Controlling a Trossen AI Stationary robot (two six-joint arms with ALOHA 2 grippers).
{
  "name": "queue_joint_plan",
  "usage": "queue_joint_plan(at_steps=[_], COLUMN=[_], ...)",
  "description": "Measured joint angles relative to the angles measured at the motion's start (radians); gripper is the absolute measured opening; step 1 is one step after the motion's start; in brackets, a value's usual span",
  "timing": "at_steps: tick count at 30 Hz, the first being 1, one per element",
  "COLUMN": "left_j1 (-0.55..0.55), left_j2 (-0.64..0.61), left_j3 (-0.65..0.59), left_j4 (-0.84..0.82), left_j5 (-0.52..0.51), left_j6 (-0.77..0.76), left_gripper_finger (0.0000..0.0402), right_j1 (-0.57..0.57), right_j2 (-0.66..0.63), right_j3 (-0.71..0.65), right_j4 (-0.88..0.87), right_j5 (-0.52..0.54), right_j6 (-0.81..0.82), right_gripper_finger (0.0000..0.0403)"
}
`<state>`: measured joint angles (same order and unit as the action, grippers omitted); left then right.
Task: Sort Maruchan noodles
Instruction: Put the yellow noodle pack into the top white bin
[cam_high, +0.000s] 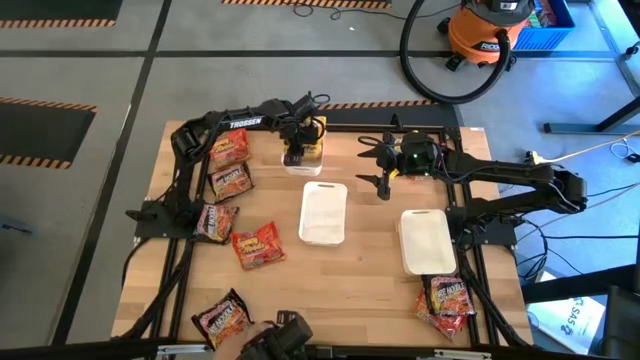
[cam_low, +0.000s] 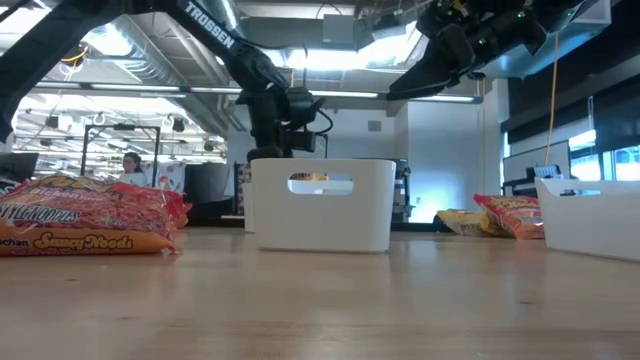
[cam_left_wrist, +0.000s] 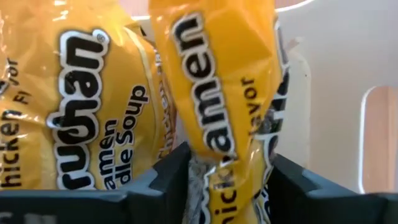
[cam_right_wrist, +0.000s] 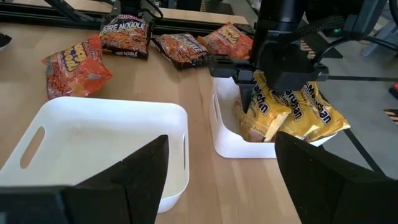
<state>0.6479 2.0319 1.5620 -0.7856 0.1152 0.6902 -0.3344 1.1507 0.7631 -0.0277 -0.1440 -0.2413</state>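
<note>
My left gripper (cam_high: 297, 152) stands over the small white tray (cam_high: 305, 167) at the table's far side, opening to let go of a yellow Maruchan packet (cam_left_wrist: 211, 81). More yellow packets (cam_right_wrist: 311, 115) lie in that tray. My right gripper (cam_high: 384, 176) hovers open above the table, between that tray and the right tray (cam_high: 427, 240), touching nothing. Several red-orange and dark packets (cam_high: 230, 180) lie flat on the table's left side. Two more (cam_high: 448, 297) lie near the right corner. My left gripper is loosening its hold on one yellow packet between its two fingers (cam_left_wrist: 161, 177), on a crumpled edge of the wrapper (cam_left_wrist: 224, 177). The fingers come from above, pointing down (cam_right_wrist: 252, 102). The packet stands on edge inside the far tray, against another yellow packet (cam_left_wrist: 81, 106).
A white tray (cam_high: 323, 212) sits at the table's middle, right in front of my right gripper (cam_right_wrist: 221, 168). Bare wood lies between the middle tray and the near edge. An orange shop vacuum (cam_high: 490, 30) and its hose stand on the floor beyond the table.
</note>
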Motion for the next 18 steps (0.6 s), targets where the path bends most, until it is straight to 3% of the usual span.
queue_joint_plan(at_steps=[7, 18], left_j1=[-0.002, -0.04], left_j2=[0.0, -0.001], left_j3=[0.014, 0.126], left_j4=[-0.005, -0.109], left_j5=[-0.053, -0.144], left_j6=[-0.023, -0.06], left_gripper_finger=[0.0199, 0.0202], right_j1=[0.0, 0.0], right_j2=[0.004, 0.058], right_j3=[0.0, 0.0], right_j4=[0.002, 0.012], right_j5=[0.0, -0.005], right_j6=[0.0, 0.0], right_gripper_finger=[0.0271, 0.0271])
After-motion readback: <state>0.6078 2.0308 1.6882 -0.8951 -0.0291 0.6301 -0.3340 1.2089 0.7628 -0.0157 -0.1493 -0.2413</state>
